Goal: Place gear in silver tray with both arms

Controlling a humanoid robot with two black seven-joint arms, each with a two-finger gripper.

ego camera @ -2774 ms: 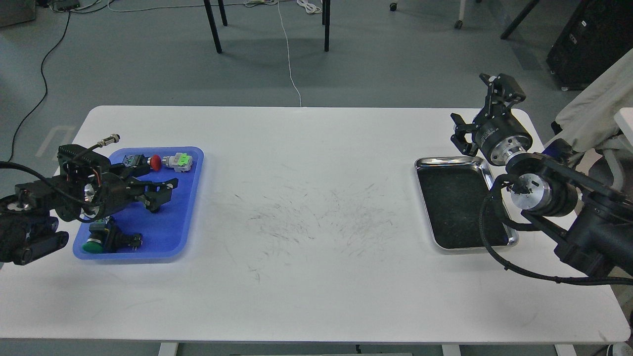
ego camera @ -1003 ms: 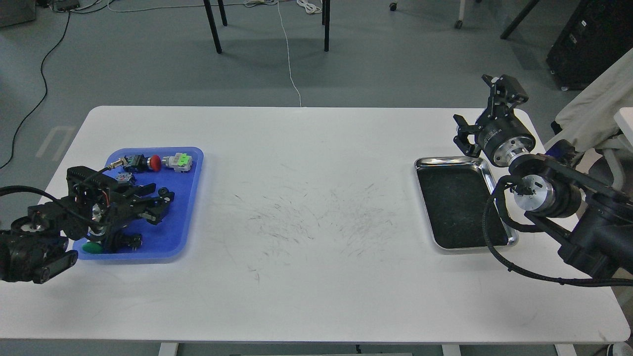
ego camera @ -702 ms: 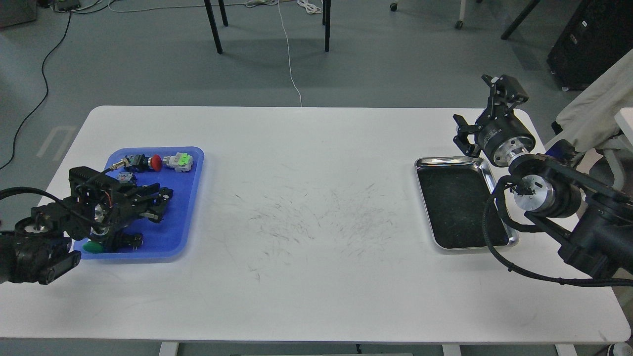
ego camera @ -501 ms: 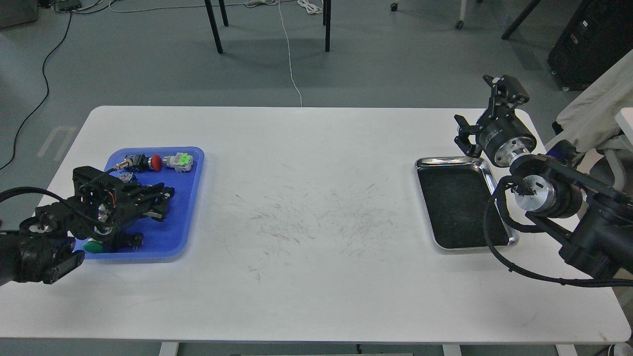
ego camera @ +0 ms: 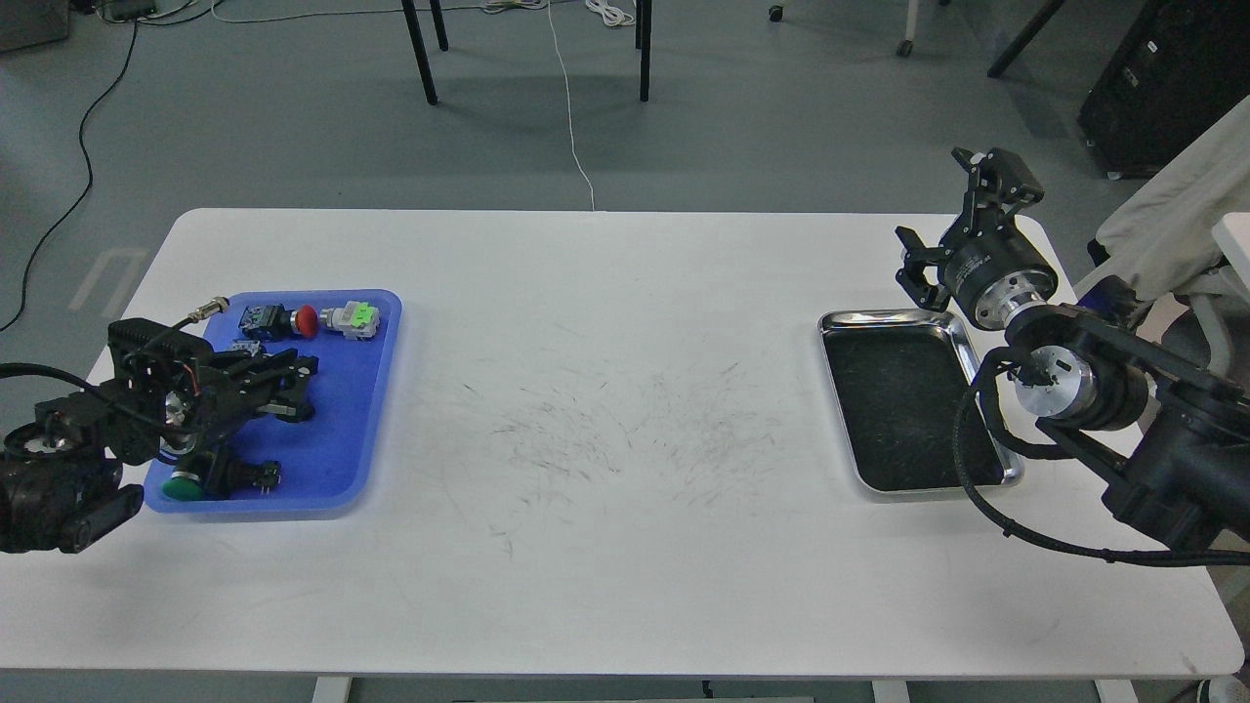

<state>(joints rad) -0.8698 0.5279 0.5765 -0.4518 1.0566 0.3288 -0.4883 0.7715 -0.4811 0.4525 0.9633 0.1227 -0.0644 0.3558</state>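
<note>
So the left gripper point(ego camera: 293, 389) is sitting low over the blue tray point(ego camera: 342, 469), and honestly I can't tell if its fingers are apart or pinching something, it's all black on black down there. If a gear is in that tray, I can't pick it out; what's showing is a red button switch point(ego camera: 305, 319), a grey and green part point(ego camera: 354, 318) and a green button point(ego camera: 183, 485). I'm guessing the gear is small, hard and a bit slick, so pinching across its flat faces or rim seems safest. That left arm point(ego camera: 59, 469) is coming in flat along the table point(ego camera: 605, 547), wrist angled toward the middle. Over on the other side the right gripper point(ego camera: 937, 225) is hanging with fingers spread and nothing in it, just behind the silver tray point(ego camera: 977, 366), which is lying empty near the right edge.
</note>
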